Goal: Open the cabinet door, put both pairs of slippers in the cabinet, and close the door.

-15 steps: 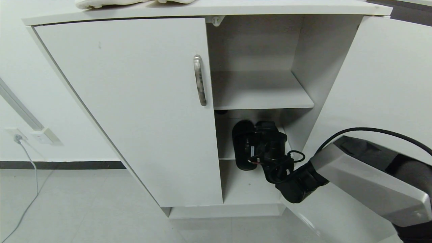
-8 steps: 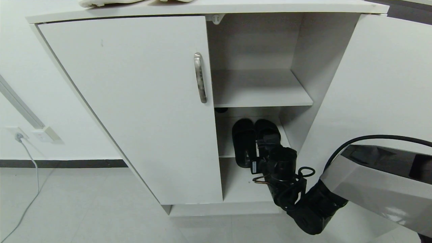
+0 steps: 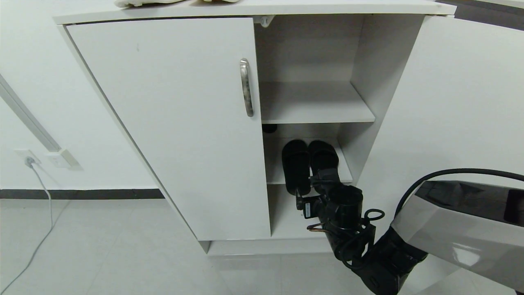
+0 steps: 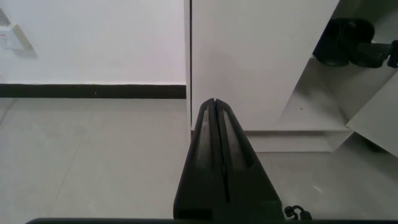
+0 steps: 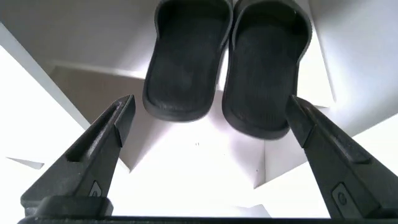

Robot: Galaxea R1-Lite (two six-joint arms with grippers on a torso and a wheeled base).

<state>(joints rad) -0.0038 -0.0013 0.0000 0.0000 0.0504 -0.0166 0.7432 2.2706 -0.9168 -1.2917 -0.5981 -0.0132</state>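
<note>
A pair of black slippers [image 3: 309, 162] lies side by side on the cabinet's lower shelf [image 3: 346, 174], heels hanging over its front edge. In the right wrist view the black slippers [image 5: 224, 59] lie just beyond my right gripper [image 5: 209, 106], whose jaws stand wide apart with nothing between them. In the head view my right gripper [image 3: 312, 187] hangs just in front of and below the slippers' heels. A pale pair of slippers [image 3: 147, 2] rests on the cabinet top. The right cabinet door [image 3: 450, 102] stands open. My left gripper [image 4: 214, 106] is shut and empty, low over the floor before the cabinet base.
The left cabinet door [image 3: 172, 123] is closed, with a metal handle [image 3: 245, 88]. The upper shelf [image 3: 315, 104] and the bottom compartment [image 3: 286, 221] are bare. A wall socket with a grey cable [image 3: 28, 162] sits at the left. Tiled floor [image 3: 102, 254] lies in front.
My right gripper has drawn back out of the cabinet, leaving the black slippers on the shelf. The head view has shifted a little.
</note>
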